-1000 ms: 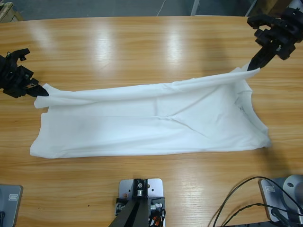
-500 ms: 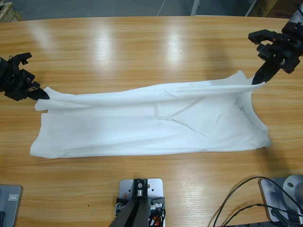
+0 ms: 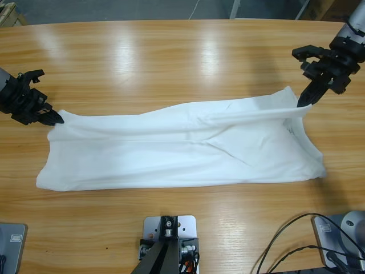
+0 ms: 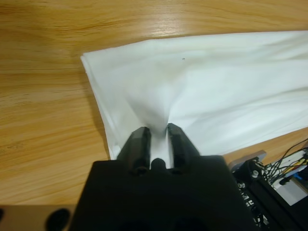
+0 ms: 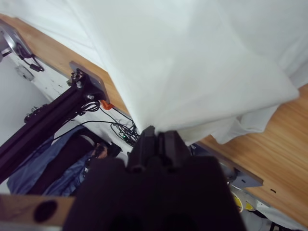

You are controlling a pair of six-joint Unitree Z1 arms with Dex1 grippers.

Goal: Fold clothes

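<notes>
Nearest the camera in the high view, the T-shirt (image 3: 182,154) lies lengthwise across the middle of the wooden table (image 3: 171,51), its near long edge flat on the wood and running almost the table's width. Its far long edge is folded partway toward the near side and lifted at both ends, so a raised ridge of cloth runs between the two arms. At the left end, the left gripper (image 3: 56,119) is letting go of the far corner of the cloth, low over the table; the left wrist view shows its jaws (image 4: 156,139) parting around a bunched fold of white fabric. At the right end, farther back, the right gripper (image 3: 303,101) holds the other far corner raised above the table, and its wrist view shows the jaws (image 5: 156,137) clamped on cloth that hangs away from them.
</notes>
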